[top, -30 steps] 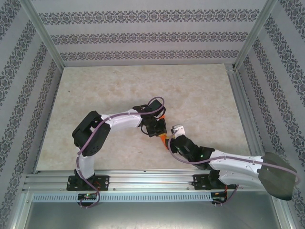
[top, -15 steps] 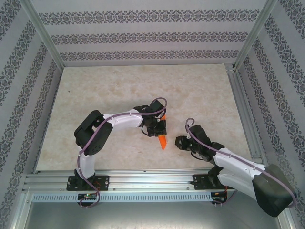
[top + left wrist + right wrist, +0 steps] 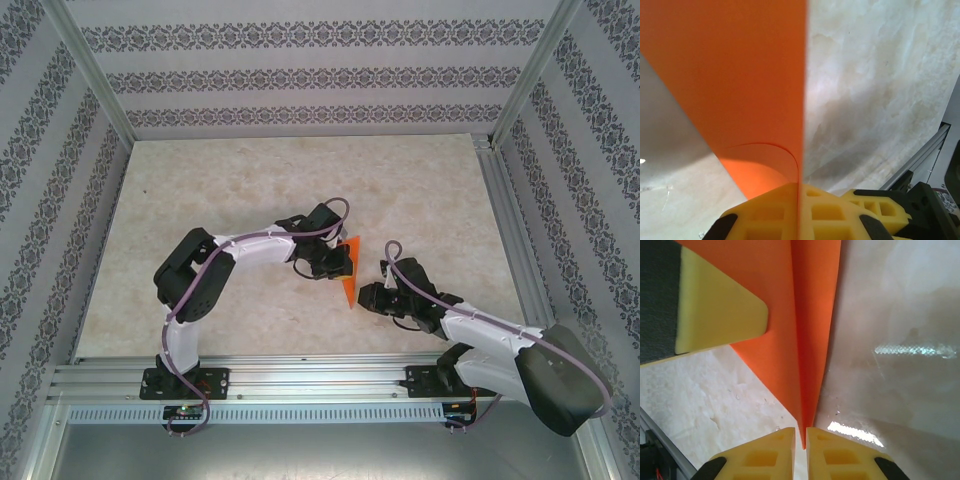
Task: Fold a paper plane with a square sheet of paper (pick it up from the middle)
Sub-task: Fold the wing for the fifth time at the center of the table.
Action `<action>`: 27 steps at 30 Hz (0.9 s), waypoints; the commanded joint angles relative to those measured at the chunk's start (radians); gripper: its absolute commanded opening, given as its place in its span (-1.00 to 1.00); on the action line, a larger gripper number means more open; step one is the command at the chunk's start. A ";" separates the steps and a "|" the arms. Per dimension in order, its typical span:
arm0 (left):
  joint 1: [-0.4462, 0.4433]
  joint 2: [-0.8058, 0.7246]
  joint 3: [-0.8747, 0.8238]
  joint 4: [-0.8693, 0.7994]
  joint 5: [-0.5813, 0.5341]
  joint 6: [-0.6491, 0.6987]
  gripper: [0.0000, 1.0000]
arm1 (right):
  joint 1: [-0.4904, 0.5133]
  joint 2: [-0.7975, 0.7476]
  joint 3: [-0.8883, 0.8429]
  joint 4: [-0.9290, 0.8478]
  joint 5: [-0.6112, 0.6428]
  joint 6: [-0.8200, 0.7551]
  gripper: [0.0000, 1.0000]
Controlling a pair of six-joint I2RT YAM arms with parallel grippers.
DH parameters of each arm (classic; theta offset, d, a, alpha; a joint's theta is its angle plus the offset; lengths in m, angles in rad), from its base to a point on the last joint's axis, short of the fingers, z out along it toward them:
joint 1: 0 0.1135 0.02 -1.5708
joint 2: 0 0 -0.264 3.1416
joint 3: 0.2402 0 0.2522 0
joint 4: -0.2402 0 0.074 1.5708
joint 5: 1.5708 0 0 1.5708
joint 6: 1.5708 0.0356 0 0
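Arms (image 3: 260, 243) bent inward; left gripper (image 3: 799, 189) clamps paper plane (image 3: 740, 75); right gripper (image 3: 801, 432) jaws narrow astride tip.

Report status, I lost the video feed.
Left tool shut on folded orange paper. Right tool nearly shut around its tip. No obstruction seen.

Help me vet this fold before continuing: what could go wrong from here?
On the right gripper, the jaws bracket only the tip of the orange paper; closing there may miss or crumple it. The left gripper clamps one edge where the paper curls, so pulling could tear or miscrease it.
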 commanded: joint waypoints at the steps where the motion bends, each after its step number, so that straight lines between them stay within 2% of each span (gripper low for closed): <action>1: 0.022 0.049 0.006 0.067 0.067 0.071 -1.00 | -0.013 0.004 0.050 -0.037 0.040 0.019 -0.74; 5: 0.028 0.093 0.030 0.080 0.092 0.115 -1.00 | -0.042 -0.009 0.053 -0.073 0.051 0.025 -0.76; 15: 0.058 0.126 0.078 0.076 0.179 0.164 -0.98 | -0.073 0.013 0.063 -0.052 -0.021 0.020 -0.74; 20: 0.070 0.112 0.085 0.098 0.207 0.100 -0.98 | -0.080 0.072 0.106 -0.029 -0.039 0.001 -0.66; 27: 0.107 0.126 0.027 0.265 0.219 -0.027 -0.98 | -0.073 0.130 0.114 0.030 -0.027 -0.041 -0.43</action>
